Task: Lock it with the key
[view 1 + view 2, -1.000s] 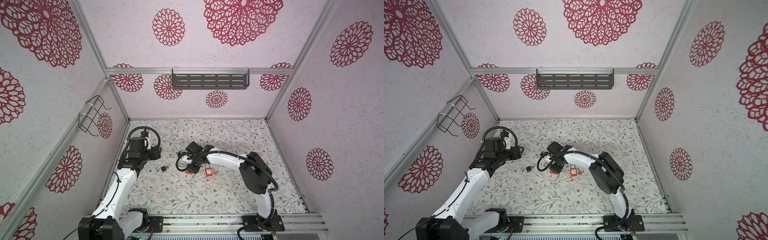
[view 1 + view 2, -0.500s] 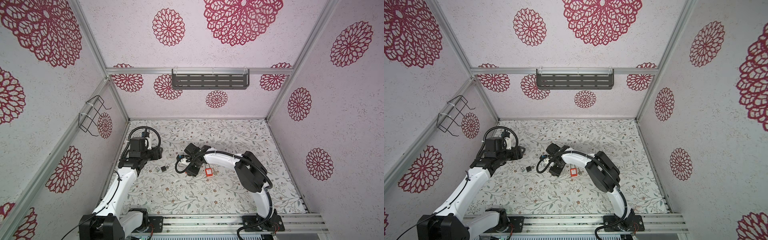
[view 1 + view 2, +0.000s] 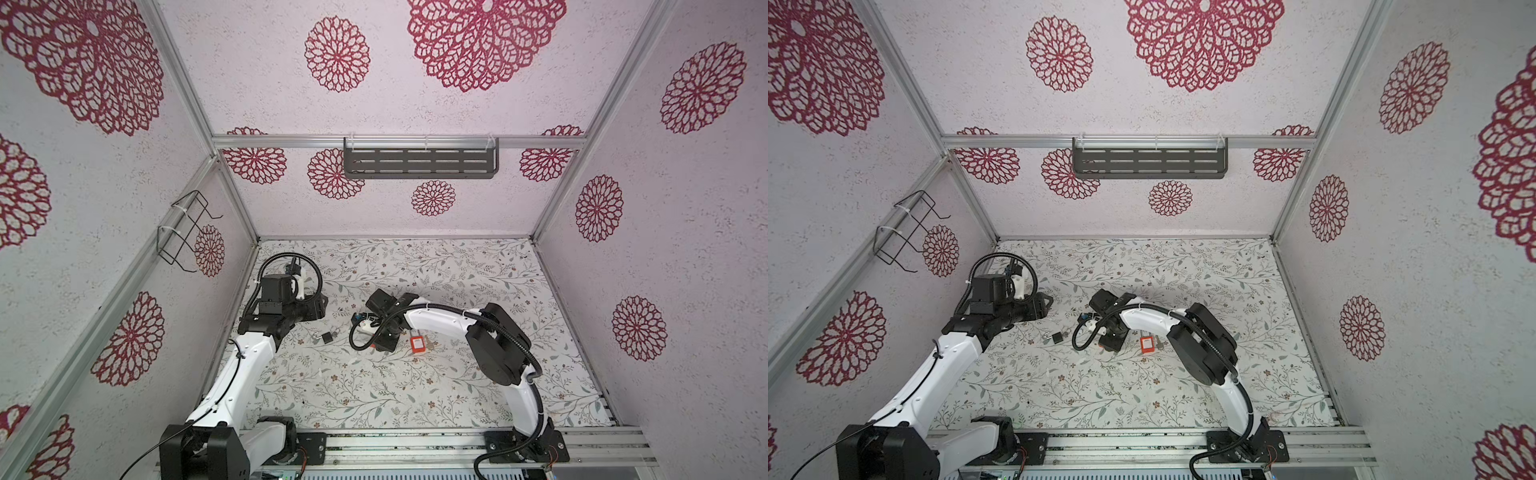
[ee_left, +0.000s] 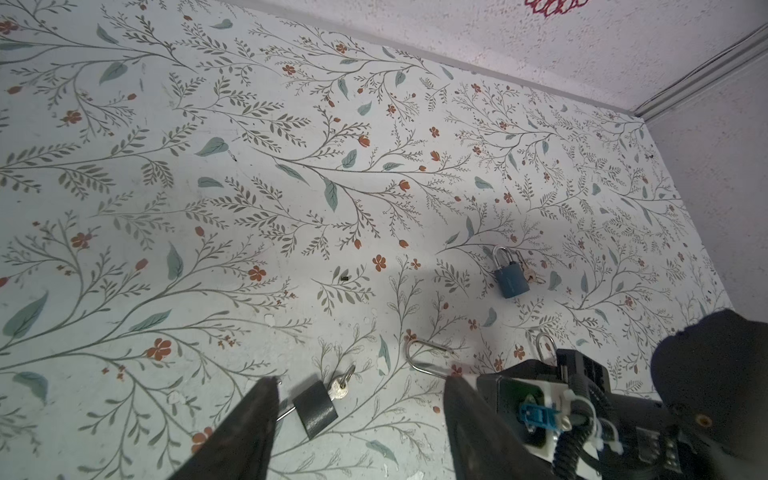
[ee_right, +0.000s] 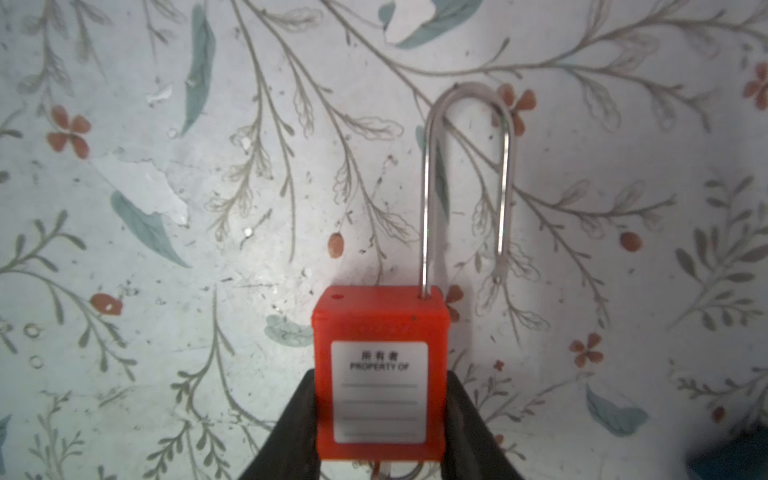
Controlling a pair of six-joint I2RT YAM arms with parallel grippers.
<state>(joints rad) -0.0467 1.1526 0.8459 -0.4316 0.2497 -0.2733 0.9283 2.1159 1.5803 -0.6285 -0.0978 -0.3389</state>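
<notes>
The right gripper (image 5: pixel 380 374) pinches the red lock (image 5: pixel 380 328) by both sides of its body, around the middle of the table (image 3: pixel 374 395). The long shackle (image 5: pixel 425 208) is open: one leg sits in the body and the free end is out. A loose red lock (image 3: pixel 417 344) lies just beside it. The left gripper (image 4: pixel 360 384) is empty, its fingers spread wide. In its wrist view the black lock (image 4: pixel 318 409), with a key (image 4: pixel 340 386) at its base, lies between them. Farther off rests a blue lock (image 4: pixel 510 280).

Leafy sprigs pattern the tabletop (image 4: pixel 208 257); orange-red padlock (image 5: pixel 380 374), black padlock (image 4: pixel 314 409), blue padlock (image 4: pixel 510 281).
</notes>
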